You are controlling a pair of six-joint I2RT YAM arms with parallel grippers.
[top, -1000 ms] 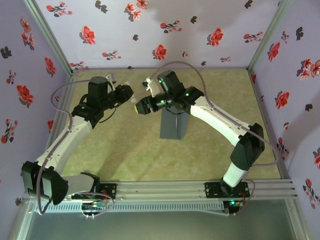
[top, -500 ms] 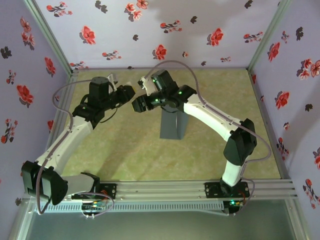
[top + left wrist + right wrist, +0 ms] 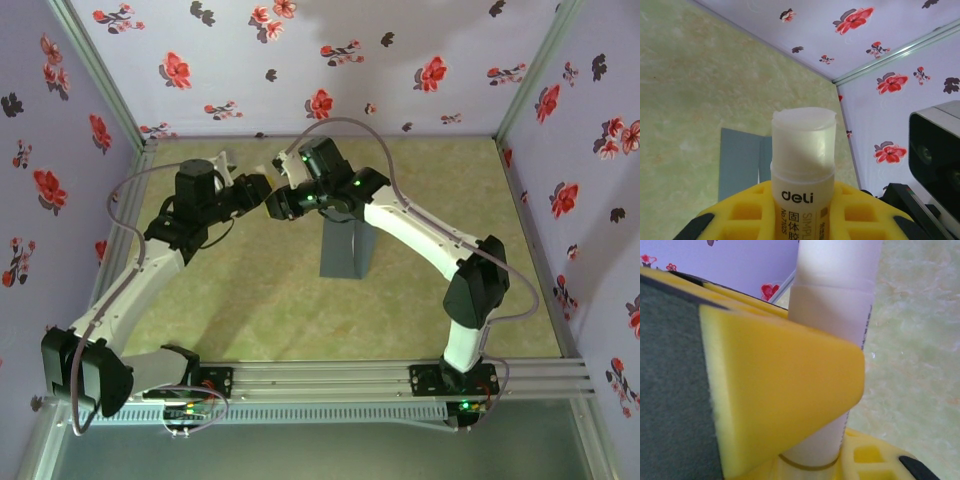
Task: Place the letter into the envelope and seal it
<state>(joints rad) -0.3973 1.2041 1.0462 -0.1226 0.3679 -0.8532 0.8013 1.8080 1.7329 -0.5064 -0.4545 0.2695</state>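
Left end effector point(image 3: 259, 188) clamping glue stick point(image 3: 801, 199), rigid and slick; right end effector point(image 3: 275, 206) pressing pad on bottom end, closure impossible to tell. Envelope point(image 3: 345, 250) lying on desk point(image 3: 260, 300), likely light and floppy, best gripped by edge.

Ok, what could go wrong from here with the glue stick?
1. The left gripper and right gripper both pinch the glue stick; an off-axis pull may slip it from one instead of uncapping.
2. The envelope lies beneath the right arm, so a dropped stick or cap could land on it.

envelope point(image 3: 347, 255) partly under right arm point(image 3: 420, 228)
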